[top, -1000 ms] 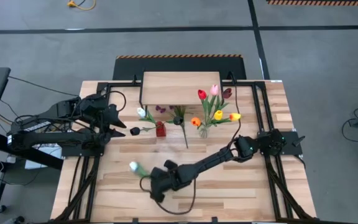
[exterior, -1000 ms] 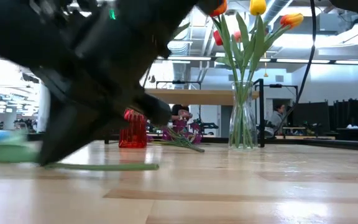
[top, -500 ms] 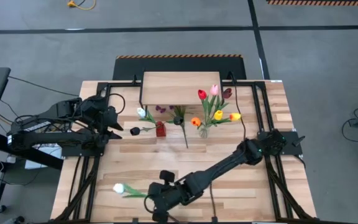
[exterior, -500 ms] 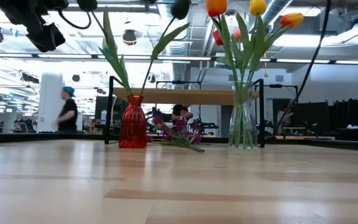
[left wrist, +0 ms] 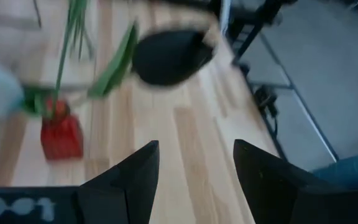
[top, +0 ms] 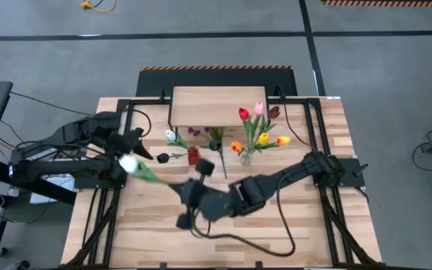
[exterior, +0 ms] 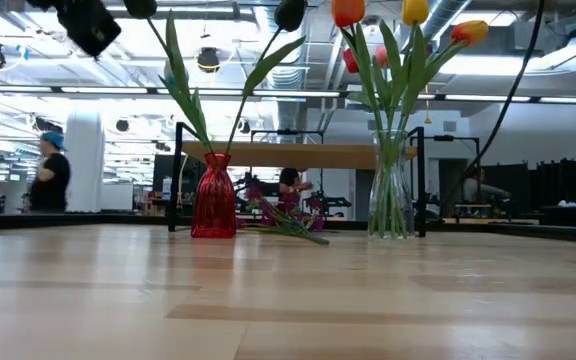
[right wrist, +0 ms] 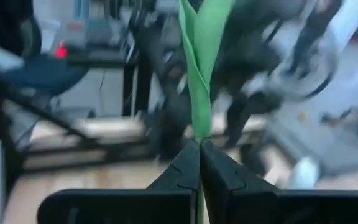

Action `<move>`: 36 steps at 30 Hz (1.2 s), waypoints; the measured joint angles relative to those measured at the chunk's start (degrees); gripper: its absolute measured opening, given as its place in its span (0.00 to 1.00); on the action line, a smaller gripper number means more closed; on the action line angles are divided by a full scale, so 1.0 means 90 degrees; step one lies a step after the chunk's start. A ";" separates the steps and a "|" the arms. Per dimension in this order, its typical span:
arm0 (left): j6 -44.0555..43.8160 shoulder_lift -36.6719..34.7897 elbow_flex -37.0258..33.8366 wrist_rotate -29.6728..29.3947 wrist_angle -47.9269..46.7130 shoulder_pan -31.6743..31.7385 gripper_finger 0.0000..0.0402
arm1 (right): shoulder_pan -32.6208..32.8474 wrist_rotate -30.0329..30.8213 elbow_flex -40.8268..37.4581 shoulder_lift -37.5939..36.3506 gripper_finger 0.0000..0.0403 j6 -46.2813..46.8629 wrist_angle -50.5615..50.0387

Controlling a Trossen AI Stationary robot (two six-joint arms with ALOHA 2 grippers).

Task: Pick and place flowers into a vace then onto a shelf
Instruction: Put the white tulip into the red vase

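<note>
My right gripper [top: 180, 189] hangs high over the table's middle, shut on a white-headed tulip [top: 128, 163]. Its green stem [top: 156, 178] runs from the fingers toward the table's left. My left gripper [top: 145, 146] stands open at the left, close to that head, with nothing between its fingers [left wrist: 135, 174]. A red vase [top: 193, 156] holds a white and two black tulips. A clear vase [top: 246, 157] holds several coloured tulips. The shelf [top: 217, 106] stands on its black legs at the far edge. A purple sprig [exterior: 286, 216] lies on the table by the red vase. My right gripper pinches the tulip's green stem [right wrist: 197, 127] between its two fingertips [right wrist: 188, 165]. Stem and leaf run on beyond the tips. The tulip is lifted clear of the table, its white head toward the left arm.
Black rails [top: 313, 135] run along both sides of the plank table. Bare wood [top: 276, 232] lies toward the near edge. People show in the room behind the table in the low view.
My right gripper, still shut, has risen steeply from the table near its front edge and its wrist has rolled. The white tulip has come up with it, lifted clear from lying on the wood. Its head now points toward the left arm. The left gripper has turned slightly.
</note>
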 joint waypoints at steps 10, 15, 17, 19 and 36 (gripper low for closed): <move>-0.0784 -0.0884 0.0002 -0.0019 0.2820 -0.0001 0.49 | -0.0802 -0.0893 0.0002 -0.0107 0.00 -0.1675 0.2497; -0.1216 -0.1035 0.0007 -0.0264 0.4094 0.0002 0.49 | -0.1114 -0.1350 -0.0046 -0.0098 0.00 -0.1293 0.2529; -0.1367 -0.1020 0.0007 -0.0301 0.4348 0.0002 0.49 | -0.1174 -0.1525 -0.0053 -0.0095 0.00 -0.1244 0.2511; -0.1420 -0.0952 0.0007 -0.0300 0.4520 0.0000 0.49 | -0.1189 -0.1668 -0.0053 -0.0095 0.00 -0.1237 0.2527; -0.1644 0.0130 0.0005 0.0257 0.6059 0.0002 0.49 | -0.1259 -0.1679 -0.0053 -0.0095 0.00 -0.1289 0.2445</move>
